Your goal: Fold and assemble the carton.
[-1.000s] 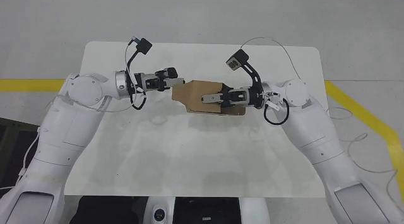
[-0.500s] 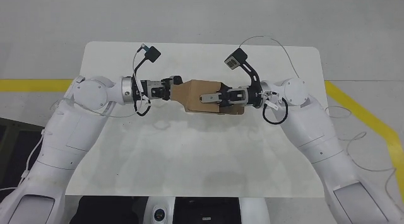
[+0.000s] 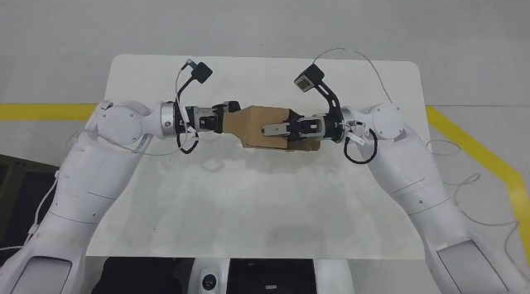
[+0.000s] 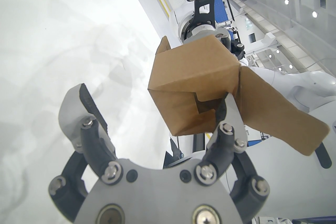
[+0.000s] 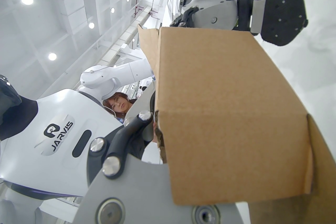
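Carton [image 3: 258, 118], partly folded, sits over the middle of the white table [image 3: 248, 203], clamped at one end by the right gripper [image 3: 275, 128], while the left gripper [image 3: 229, 115], fingers spread apart, meets its opposite end.

The top view looks down on the whole counter [image 3: 265, 203] from above, while the 2 wrist views face each other, tilted upward, close to the carton [image 3: 252, 124] all 3 share.
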Controlling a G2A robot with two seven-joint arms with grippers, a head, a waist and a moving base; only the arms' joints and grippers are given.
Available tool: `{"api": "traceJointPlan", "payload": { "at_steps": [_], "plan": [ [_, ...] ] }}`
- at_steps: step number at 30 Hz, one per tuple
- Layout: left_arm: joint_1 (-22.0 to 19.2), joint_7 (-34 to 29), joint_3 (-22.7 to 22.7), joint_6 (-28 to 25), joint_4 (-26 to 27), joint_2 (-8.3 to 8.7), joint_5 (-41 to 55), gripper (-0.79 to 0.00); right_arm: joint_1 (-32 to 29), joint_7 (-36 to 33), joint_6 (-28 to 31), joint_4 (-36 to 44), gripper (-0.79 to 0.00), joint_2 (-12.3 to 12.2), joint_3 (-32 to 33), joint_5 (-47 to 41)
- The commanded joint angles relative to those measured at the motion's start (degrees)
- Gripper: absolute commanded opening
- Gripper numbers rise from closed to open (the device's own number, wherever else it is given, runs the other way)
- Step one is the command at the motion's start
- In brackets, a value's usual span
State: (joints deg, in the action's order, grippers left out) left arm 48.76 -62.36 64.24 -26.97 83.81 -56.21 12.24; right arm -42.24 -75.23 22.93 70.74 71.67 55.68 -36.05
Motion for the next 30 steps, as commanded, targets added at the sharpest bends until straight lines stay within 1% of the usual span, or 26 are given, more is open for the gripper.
{"api": "traceJointPlan", "payload": {
  "at_steps": [1,4,9,11,15,18,21,28,30],
  "plan": [
    [0.16,0.75,0.27,-0.78,0.05,0.05,-0.76,0.0,-0.11,0.44,0.13,-0.51,-0.785,-0.08,0.41,0.37],
    [0.29,1.28,1.28,-1.15,-0.37,0.21,-0.3,0.0,-0.38,1.15,0.21,-1.18,-0.785,-0.27,1.18,1.14],
    [0.32,2.69,3.83,-1.33,-0.99,0.59,0.89,0.0,-1.04,3.83,-0.8,-1.91,-0.785,-0.86,2.74,4.91],
    [0.64,4.32,4.89,-2.44,-0.34,0.81,-1.48,0.0,-1.41,5.71,-2.23,-2.02,-0.785,-1.09,3.24,6.67],
    [1.76,5.0,6.11,-2.97,2.09,1.12,-2.41,0.0,-2.01,8.73,-5.09,-1.35,-0.785,-1.34,3.48,9.6],
    [2.43,5.29,6.1,-3.3,3.93,1.27,-5.24,0.0,-2.2,9.54,-6.11,-0.5,-0.785,-1.32,3.13,10.59],
    [2.53,6.83,5.3,-2.57,4.33,1.19,-8.8,0.0,-2.09,9.55,-6.37,0.16,-0.785,-1.25,2.72,11.04],
    [0.81,12.13,3.34,1.35,1.49,0.74,-18.01,0.0,-2.05,9.37,-6.47,1.12,-0.785,-1.26,2.69,11.33],
    [0.54,12.65,2.87,2.23,0.65,0.59,-17.92,0.0,-2.18,9.35,-6.36,1.36,-0.785,-1.29,2.79,11.28]
  ]
}}
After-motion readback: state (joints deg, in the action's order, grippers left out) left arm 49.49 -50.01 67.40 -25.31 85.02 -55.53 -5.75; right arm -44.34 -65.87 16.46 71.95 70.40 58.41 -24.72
